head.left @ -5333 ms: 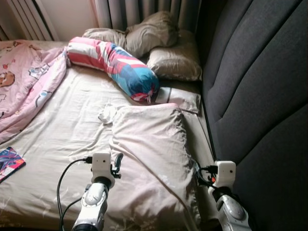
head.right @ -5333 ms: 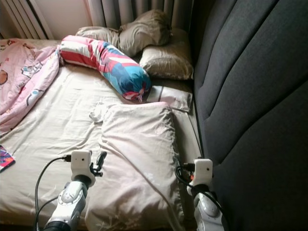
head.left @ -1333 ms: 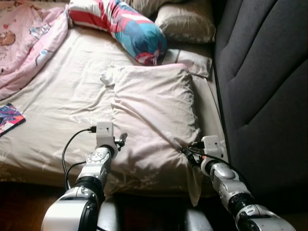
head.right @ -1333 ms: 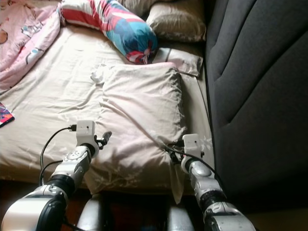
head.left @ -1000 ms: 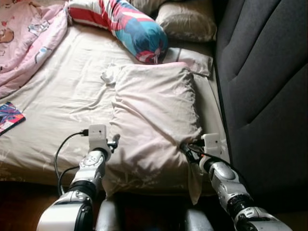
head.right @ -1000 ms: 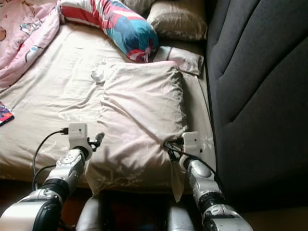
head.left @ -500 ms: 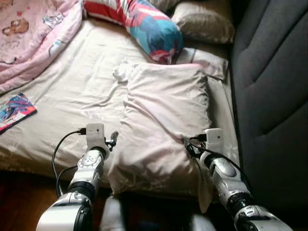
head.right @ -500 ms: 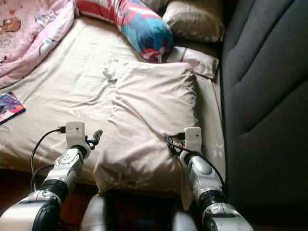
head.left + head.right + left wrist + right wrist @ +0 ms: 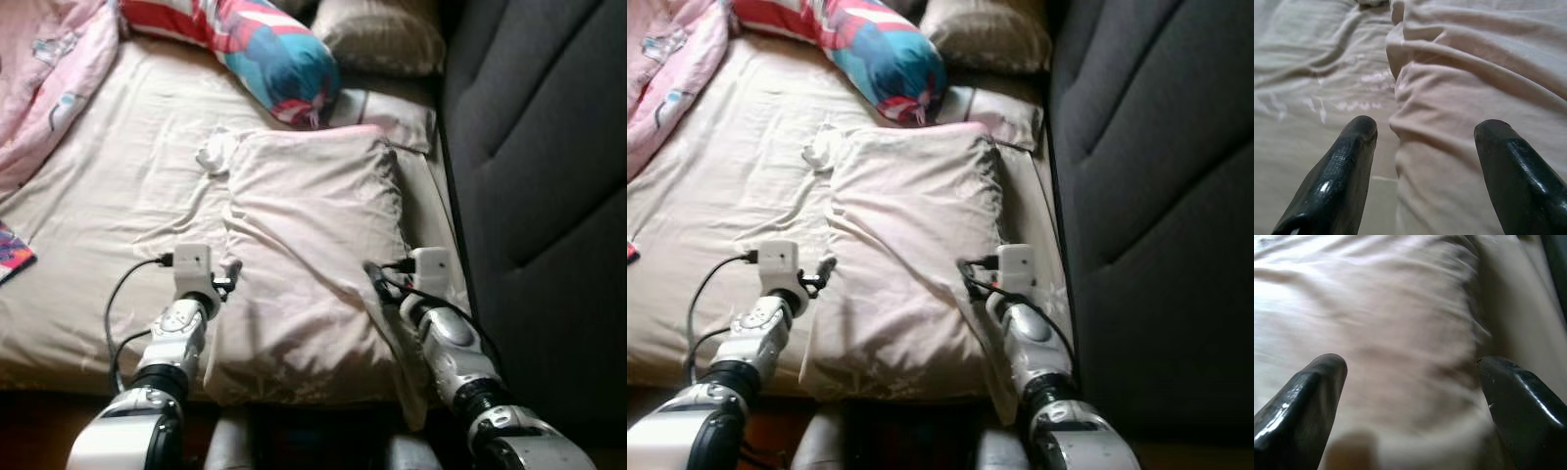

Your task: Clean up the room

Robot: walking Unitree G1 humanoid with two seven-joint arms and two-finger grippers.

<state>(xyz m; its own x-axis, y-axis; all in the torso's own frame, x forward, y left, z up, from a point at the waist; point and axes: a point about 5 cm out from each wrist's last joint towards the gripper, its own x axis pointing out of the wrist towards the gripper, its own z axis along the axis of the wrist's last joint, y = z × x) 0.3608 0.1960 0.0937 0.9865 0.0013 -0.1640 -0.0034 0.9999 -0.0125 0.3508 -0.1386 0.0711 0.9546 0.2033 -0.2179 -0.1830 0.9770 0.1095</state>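
Observation:
A large pale pink pillow (image 9: 313, 235) lies lengthwise on the bed sheet (image 9: 108, 215), its near end at the mattress edge. My left gripper (image 9: 229, 278) sits at the pillow's left side, open. In the left wrist view the pillow's folded edge (image 9: 1449, 112) lies between the wide-apart fingers (image 9: 1342, 166). My right gripper (image 9: 373, 281) is at the pillow's right side, open, its fingers (image 9: 1303, 401) spread over the pillow's cloth (image 9: 1400, 333).
A red, white and blue bolster (image 9: 245, 39) and brown pillows (image 9: 377, 34) lie at the bed's head, with a small flat pillow (image 9: 392, 108) below. A crumpled white cloth (image 9: 213, 152), pink quilt (image 9: 39, 78) and book (image 9: 10, 259) lie left. Dark padded headboard (image 9: 539, 147) stands right.
The camera has bent down and shifted over the bed. Both grippers have come down toward the pillow's near sides.

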